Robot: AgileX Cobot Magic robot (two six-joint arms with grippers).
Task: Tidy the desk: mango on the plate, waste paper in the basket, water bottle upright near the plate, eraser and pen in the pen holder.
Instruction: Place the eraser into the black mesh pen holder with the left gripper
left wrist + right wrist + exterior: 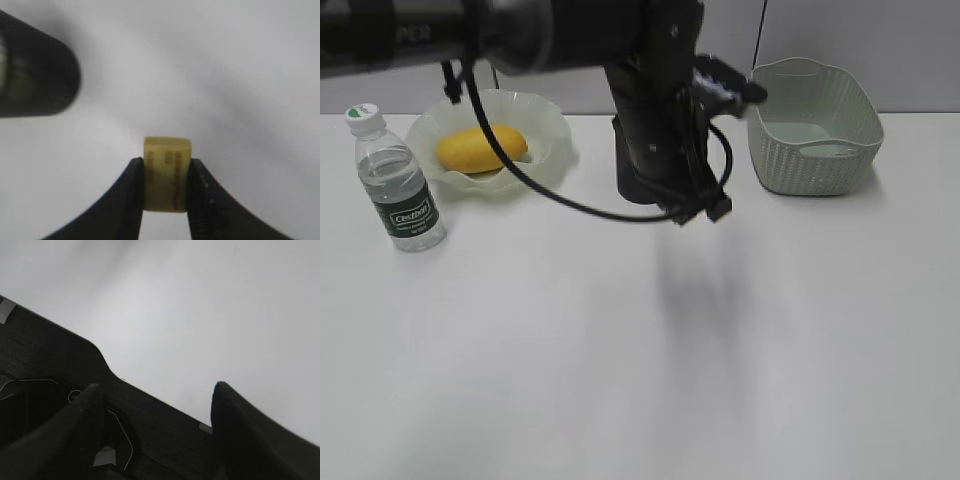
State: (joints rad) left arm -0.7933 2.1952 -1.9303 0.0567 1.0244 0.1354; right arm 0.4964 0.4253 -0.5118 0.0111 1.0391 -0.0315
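My left pincer (165,187) is clamped on the small yellow eraser (167,174), both black fingers (131,200) pressed against its sides, above the white worktop (620,380). My right pincer (155,400) stands wide apart with nothing between its tips. The mango (480,149) lies in the ruffled green plate (545,120); the water bottle (400,185) stands upright just left of it. The basket (815,125) sits at the far right, well apart
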